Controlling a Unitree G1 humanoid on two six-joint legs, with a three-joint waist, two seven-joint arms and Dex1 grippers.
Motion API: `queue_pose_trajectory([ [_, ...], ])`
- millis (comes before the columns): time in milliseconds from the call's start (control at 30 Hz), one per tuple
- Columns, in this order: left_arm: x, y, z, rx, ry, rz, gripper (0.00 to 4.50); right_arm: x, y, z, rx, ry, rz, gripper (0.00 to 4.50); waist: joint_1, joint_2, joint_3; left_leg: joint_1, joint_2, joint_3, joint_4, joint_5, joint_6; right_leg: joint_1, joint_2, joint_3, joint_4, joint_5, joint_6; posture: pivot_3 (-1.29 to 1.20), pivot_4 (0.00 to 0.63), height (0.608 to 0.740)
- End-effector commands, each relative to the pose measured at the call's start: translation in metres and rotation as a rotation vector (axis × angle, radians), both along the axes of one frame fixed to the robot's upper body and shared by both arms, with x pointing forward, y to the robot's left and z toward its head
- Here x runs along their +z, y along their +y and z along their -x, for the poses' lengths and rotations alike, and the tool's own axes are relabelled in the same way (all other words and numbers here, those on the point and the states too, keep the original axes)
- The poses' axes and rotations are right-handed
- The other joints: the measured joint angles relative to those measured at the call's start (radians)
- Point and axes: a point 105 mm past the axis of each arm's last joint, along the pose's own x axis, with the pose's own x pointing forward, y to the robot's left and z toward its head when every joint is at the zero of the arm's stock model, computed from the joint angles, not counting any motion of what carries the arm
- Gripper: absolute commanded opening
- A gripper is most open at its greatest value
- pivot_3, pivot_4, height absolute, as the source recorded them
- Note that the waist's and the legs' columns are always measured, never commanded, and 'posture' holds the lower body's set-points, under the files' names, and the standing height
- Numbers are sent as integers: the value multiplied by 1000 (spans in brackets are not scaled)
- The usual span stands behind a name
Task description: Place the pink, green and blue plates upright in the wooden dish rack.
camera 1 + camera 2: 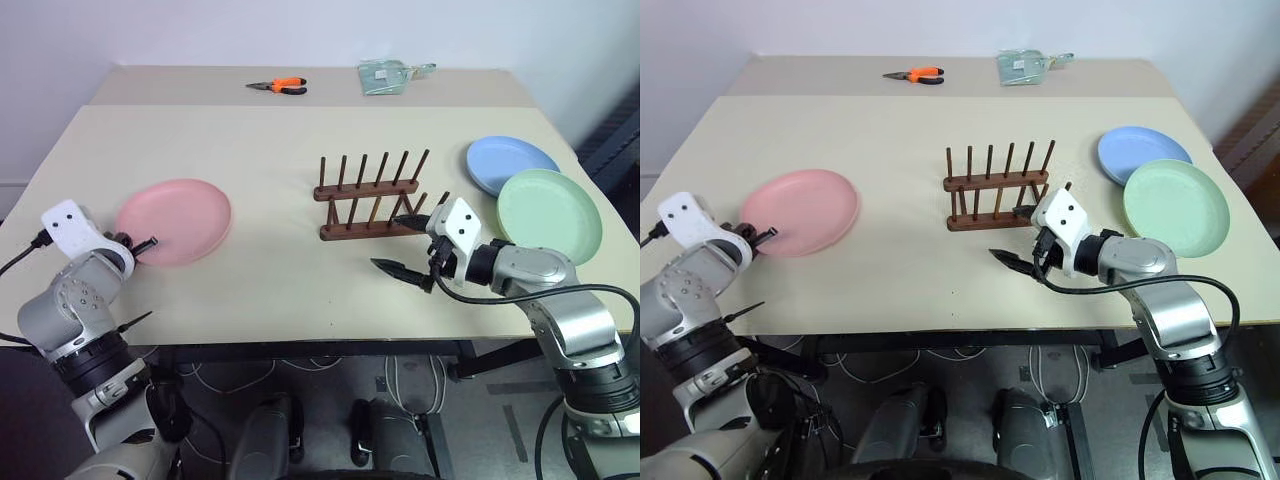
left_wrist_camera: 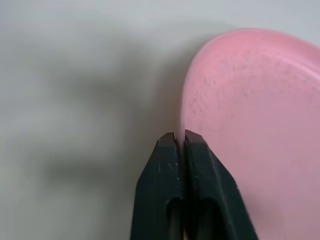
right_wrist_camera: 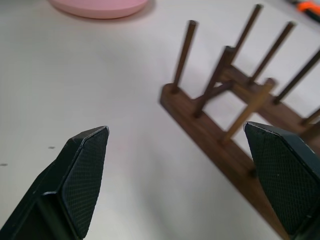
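standing mid-table, the wooden dish rack (image 1: 370,200) holds no plates. left of it lies the pink plate (image 1: 174,221), the left gripper (image 2: 179,138) clenched on its rim. right gripper (image 1: 408,244) gapes beside the rack; blue plate (image 1: 510,164) and green plate (image 1: 549,208) lie right.

Before me stands a wide cream-topped bench (image 1: 270,270), its matte surface evenly lit, with a seam running across near its far edge. Behind it rises a plain pale wall (image 1: 300,30). Beneath the bench's near edge I see a dark metal crossbar (image 1: 300,350), a grey floor (image 1: 480,420) and loose white cables (image 1: 220,375) trailing over it.
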Motion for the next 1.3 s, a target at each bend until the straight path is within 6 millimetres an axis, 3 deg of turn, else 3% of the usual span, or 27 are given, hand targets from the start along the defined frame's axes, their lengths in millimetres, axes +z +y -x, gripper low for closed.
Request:
queue_pose_trajectory([
  [33, 32, -19, -13, -94, -152, -89, 16, 26, 0, -6, 1, -86, -22, 4472, 0, 0, 0, 0, 0, 0, 0, 0, 0, 0, 0, 0, 0, 0, 0, 0, 150, 740],
  [167, 89, -53, -23, -227, -373, -210, 16, 52, 21, -3, 97, -212, 55, 4472, 0, 0, 0, 0, 0, 0, 0, 0, 0, -1, 0, 0, 0, 0, 0, 0, 150, 740],
  [333, 154, -124, -26, -431, -585, -298, 16, 82, 79, 1, 252, -508, 185, 4472, -2, -1, 1, -1, 0, 0, 0, 0, 0, -1, 0, 0, 0, 0, 0, 0, 150, 740],
  [433, 171, -156, -25, -497, -630, -288, 16, 86, 93, -16, 230, -630, 297, 4472, -4, 0, 1, -1, 0, 1, 0, 2, 2, -1, 1, 0, 0, 0, 0, 0, 150, 740],
  [600, 187, -188, -21, -562, -674, -234, 16, 89, 99, -42, 167, -764, 409, 4472, -6, -1, 1, 0, 0, 1, 0, 3, 2, -1, 2, 0, 0, 0, 0, 0, 150, 740],
  [667, 190, -198, -19, -587, -682, -226, 0, 92, 96, -50, 138, -807, 442, 3935, -6, -1, 1, -1, 0, 1, 0, 3, 2, -1, 2, 0, 0, 0, 0, 0, 150, 740],
  [733, 189, -201, -17, -591, -680, -207, 0, 93, 94, -53, 124, -828, 451, 3237, -7, -1, 1, -1, 0, 1, 0, 3, 2, -1, 2, 0, 0, 0, 0, 0, 150, 740],
  [933, 180, -196, -20, -568, -632, -180, 0, 95, 89, -52, 108, -893, 464, 106, -15, -1, 1, -1, 0, 1, -1, 3, 2, -1, 3, 0, 0, 0, 0, 0, 150, 740],
  [967, 180, -194, -20, -564, -632, -158, 0, 98, 88, -52, 99, -904, 458, 43, -16, -1, 1, -1, 0, 1, -1, 3, 2, -1, 3, 0, 0, 0, 0, 0, 150, 740],
  [1067, 195, -177, -21, -486, -722, 35, 986, 107, 77, -53, 50, -937, 453, 0, -16, -1, 1, -1, 0, 0, -1, 3, 2, 0, 2, 0, 0, 0, 0, 0, 150, 740],
  [1133, 206, -161, -20, -414, -780, 77, 1913, 114, 64, -54, 6, -930, 426, 0, -14, -2, 2, -1, 0, -1, 0, 3, 2, 0, 2, 0, 0, 0, 0, 0, 150, 740],
  [1200, 207, -138, -20, -347, -785, -64, 2848, 126, 43, -53, -58, -836, 288, 0, -21, -1, 2, -1, 0, 0, -1, 3, 1, 0, 2, 0, 0, 0, 0, 0, 150, 740],
  [1300, 178, -129, -25, -426, -669, -402, 2848, 143, 9, -44, -115, -589, -41, 0, -27, 0, 1, 0, 0, 1, -3, 4, 1, 0, 4, -1, 0, 0, 0, 0, 150, 740],
])
